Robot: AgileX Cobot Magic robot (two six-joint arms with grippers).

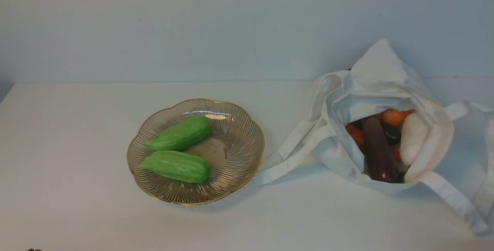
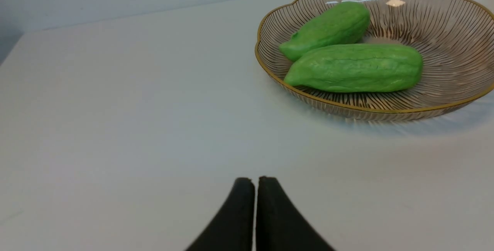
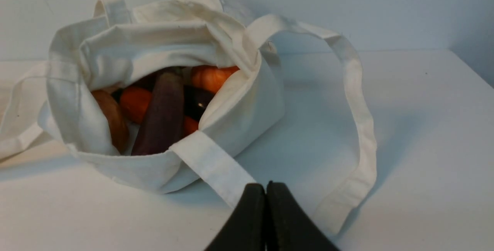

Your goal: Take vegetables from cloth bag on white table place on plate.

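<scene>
The plate (image 1: 247, 162) sits mid-table and holds two green cucumbers (image 1: 181, 133) (image 1: 176, 166); it also shows in the left wrist view (image 2: 444, 16) with both cucumbers (image 2: 355, 68). The cloth bag (image 1: 370, 89) lies open at the right, holding a purple eggplant (image 1: 378, 150), round orange-red vegetables (image 1: 393, 117) and a white radish (image 1: 413, 137). The right wrist view shows the bag (image 3: 247, 108), eggplant (image 3: 164, 114) and round orange-red vegetables. My left gripper (image 2: 254, 179) is shut and empty, short of the plate. My right gripper (image 3: 266, 184) is shut and empty, over a strap (image 3: 216, 166).
The white table (image 1: 77, 147) runs back to a pale wall. The bag's long straps (image 1: 293, 154) trail toward the plate and off to the right (image 1: 455, 201). In the right wrist view a strap loop (image 3: 359, 120) lies on the table beside the bag.
</scene>
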